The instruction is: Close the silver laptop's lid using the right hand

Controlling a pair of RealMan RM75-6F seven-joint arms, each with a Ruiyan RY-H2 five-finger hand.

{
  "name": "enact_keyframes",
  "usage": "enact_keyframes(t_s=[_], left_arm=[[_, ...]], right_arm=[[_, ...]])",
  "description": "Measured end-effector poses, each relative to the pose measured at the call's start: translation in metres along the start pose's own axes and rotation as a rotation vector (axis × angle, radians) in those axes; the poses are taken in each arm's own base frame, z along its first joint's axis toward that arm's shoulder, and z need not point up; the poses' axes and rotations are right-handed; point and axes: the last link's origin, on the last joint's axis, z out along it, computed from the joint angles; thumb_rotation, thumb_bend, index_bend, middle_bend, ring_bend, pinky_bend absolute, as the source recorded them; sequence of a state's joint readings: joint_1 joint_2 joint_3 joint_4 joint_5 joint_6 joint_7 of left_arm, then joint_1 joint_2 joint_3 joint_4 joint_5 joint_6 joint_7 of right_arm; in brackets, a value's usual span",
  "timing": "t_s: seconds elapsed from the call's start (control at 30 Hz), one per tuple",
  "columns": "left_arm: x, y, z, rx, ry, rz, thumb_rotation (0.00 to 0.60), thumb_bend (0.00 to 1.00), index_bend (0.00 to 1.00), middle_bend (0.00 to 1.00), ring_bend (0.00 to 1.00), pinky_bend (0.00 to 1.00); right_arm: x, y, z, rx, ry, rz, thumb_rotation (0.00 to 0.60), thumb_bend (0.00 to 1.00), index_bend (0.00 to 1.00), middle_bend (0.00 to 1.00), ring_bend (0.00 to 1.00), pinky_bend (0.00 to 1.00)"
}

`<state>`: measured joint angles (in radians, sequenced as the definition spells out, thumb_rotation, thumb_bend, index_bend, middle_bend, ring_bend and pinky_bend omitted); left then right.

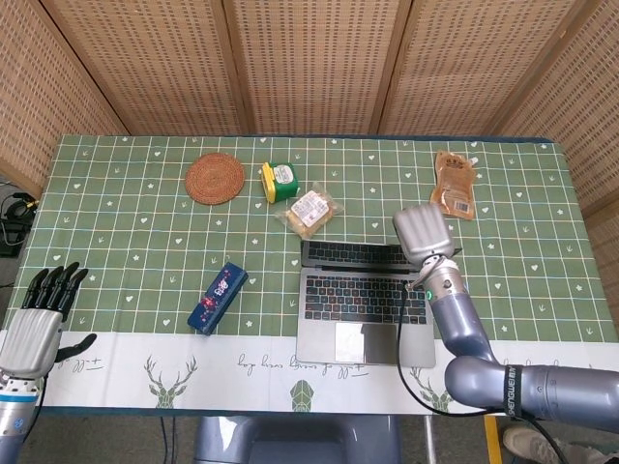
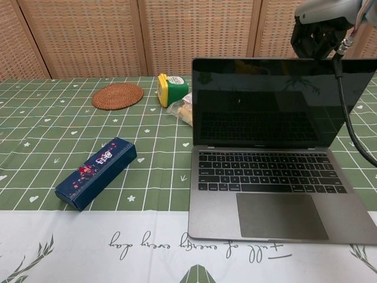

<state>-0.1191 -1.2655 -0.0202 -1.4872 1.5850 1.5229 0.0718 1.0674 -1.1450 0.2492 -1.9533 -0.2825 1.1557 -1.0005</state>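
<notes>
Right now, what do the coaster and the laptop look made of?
Coaster: woven fibre, probably rattan or straw; brown, matte, concentric rings visible. Laptop: likely aluminium; grey, smooth satin shell, with a glossy dark glass-like screen showing reflections.

This looks like a staged test room dressed as a home corner rather than a lived-in house. Woven cane screens (image 1: 309,63) stand close behind the tabletop (image 1: 116,208), closing off the room. The tabletop wears a green checked cloth printed with hearts, deer and cursive lettering, a household sort of cover. On it lie everyday things: a round woven coaster (image 1: 215,178), snack packets (image 1: 455,184), a small blue box (image 1: 219,297) and a laptop (image 2: 271,188). Loose cables (image 1: 14,217) trail on the floor beside it.
</notes>
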Motion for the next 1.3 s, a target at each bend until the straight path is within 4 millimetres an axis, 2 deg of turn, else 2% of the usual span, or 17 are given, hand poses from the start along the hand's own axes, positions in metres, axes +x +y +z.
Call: enact_keyframes(t_s=[0.4,1.07,1.3], left_arm=[[0.002,0.000,-0.002,-0.006,-0.004,-0.007,0.600,0.13,0.00,0.00,0.00,0.00],[0.003,0.001,-0.003,-0.015,-0.004,-0.017,0.600,0.13,0.00,0.00,0.00,0.00],[0.003,0.002,-0.004,-0.019,-0.003,-0.019,0.600,0.13,0.00,0.00,0.00,0.00]], right_arm=[[0.005,-0.008,-0.016,-0.024,-0.044,-0.041,0.600,1.00,0.68,0.57,0.50,0.55],[-0.009,-0.019,-0.033,-0.048,-0.225,-0.076,0.600,1.00,0.68,0.57,0.50,0.55],[-0.007,-0.026,-0.040,-0.047,-0.279,-0.098,0.600,1.00,0.68,0.57,0.50,0.55]])
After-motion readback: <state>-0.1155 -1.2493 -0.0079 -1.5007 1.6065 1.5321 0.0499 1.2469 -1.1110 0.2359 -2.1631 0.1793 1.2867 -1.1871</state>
